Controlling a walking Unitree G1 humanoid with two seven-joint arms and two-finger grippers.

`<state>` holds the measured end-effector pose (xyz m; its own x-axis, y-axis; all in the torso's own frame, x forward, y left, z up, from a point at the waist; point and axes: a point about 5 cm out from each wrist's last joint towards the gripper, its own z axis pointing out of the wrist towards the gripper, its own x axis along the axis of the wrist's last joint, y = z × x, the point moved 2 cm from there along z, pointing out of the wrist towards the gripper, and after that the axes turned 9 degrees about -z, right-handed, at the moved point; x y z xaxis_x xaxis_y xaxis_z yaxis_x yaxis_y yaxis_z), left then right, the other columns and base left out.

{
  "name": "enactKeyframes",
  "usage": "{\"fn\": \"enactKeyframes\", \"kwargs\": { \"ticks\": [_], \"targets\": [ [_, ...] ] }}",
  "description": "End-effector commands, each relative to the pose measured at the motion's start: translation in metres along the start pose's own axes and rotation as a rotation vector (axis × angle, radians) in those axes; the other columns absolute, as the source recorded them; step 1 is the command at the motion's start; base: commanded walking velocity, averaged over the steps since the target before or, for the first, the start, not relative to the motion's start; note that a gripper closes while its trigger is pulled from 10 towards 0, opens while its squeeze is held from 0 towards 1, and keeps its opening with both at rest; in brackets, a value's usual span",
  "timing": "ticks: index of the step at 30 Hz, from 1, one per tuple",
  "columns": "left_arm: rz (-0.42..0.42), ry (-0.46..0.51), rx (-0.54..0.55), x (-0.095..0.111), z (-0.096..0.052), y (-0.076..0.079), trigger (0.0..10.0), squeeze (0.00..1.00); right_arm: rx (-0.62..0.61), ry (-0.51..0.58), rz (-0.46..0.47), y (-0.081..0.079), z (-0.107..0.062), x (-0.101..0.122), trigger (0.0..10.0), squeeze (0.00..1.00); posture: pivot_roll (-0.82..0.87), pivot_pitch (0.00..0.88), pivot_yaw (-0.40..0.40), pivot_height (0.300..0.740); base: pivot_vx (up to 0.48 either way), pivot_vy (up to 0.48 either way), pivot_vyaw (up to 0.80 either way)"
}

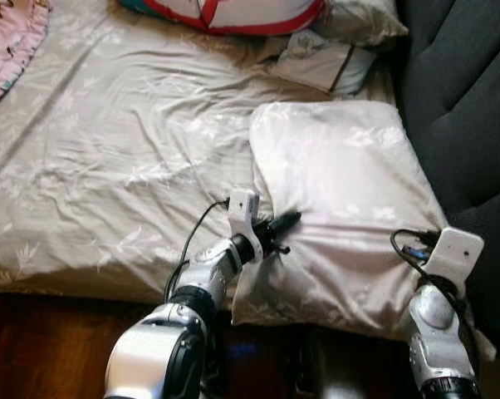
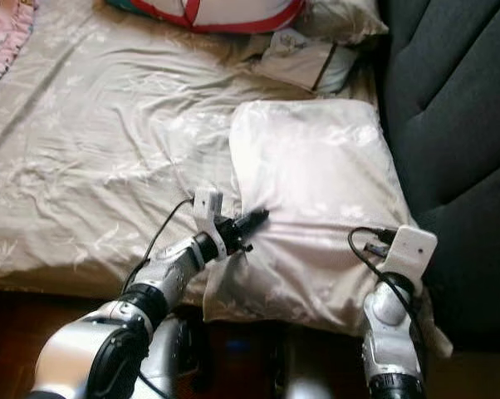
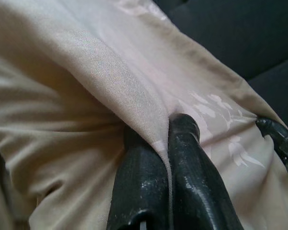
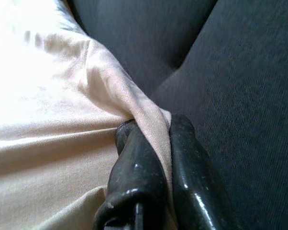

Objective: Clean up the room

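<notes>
Pillow (image 1: 341, 208) is pinched by both my grippers: left gripper (image 3: 170, 139) has a fold of the cover clamped between its fingers at the pillow's left edge, right gripper (image 4: 151, 139) is clenched on the cloth at the pillow's right edge, hard against the dark headboard (image 1: 458, 100). Pillow lies flat at the right side of the bed (image 1: 109, 166), its near end hanging over the bed's near edge, its right edge touching the headboard padding. Judgement on progress: early. Grip on the pillow looks secured on both sides, but it has not been lifted or placed yet. Sheet under it is wrinkled all over the middle and left of the bed. Along the far edge sit a red-trimmed cushion (image 1: 233, 12), a small folded cloth (image 1: 325, 62) just beyond the pillow's far end, and another pale pillow (image 1: 362, 21) at the far right corner. Pink blanket (image 1: 9, 37) sits at the far left corner. So what's left, as I read it: lift and reposition this pillow, then sort out the loose items at the far edge and smooth the sheet. Risk: both grips are on thin cover fabric only, so the filling may sag or the cloth slip on lift.
</notes>
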<state>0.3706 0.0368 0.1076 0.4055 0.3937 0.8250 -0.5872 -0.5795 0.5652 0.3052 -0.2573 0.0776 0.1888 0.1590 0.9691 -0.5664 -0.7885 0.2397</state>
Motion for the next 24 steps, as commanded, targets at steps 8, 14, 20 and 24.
{"fn": "enactKeyframes", "kwargs": {
  "ticks": [8, 14, 20, 24],
  "targets": [
    [0.028, 0.091, 0.177, 0.023, -0.026, -0.037, 10.0, 0.0, -0.31, -0.102, 0.06, 0.078, 0.017, -0.02, 10.0, 0.0, -0.23, 0.25, -0.029, 0.66, 0.0, 0.0, 0.0],
    [0.032, 0.083, 0.171, 0.022, -0.023, -0.033, 10.0, 0.69, -0.288, -0.107, 0.067, 0.074, 0.02, -0.018, 10.0, 0.49, -0.23, 0.25, -0.027, 0.66, 0.0, 0.0, 0.0],
    [0.021, 0.084, 0.165, 0.021, -0.022, -0.032, 10.0, 1.0, -0.309, -0.074, 0.061, 0.079, 0.022, -0.013, 10.0, 1.0, -0.23, 0.25, -0.026, 0.66, 0.0, 0.0, 0.0],
    [0.017, 0.082, 0.161, 0.02, -0.022, -0.032, 10.0, 1.0, -0.342, -0.025, 0.045, 0.085, 0.024, -0.005, 10.0, 1.0, -0.23, 0.25, -0.027, 0.66, 0.0, 0.0, 0.0]
  ]
}}
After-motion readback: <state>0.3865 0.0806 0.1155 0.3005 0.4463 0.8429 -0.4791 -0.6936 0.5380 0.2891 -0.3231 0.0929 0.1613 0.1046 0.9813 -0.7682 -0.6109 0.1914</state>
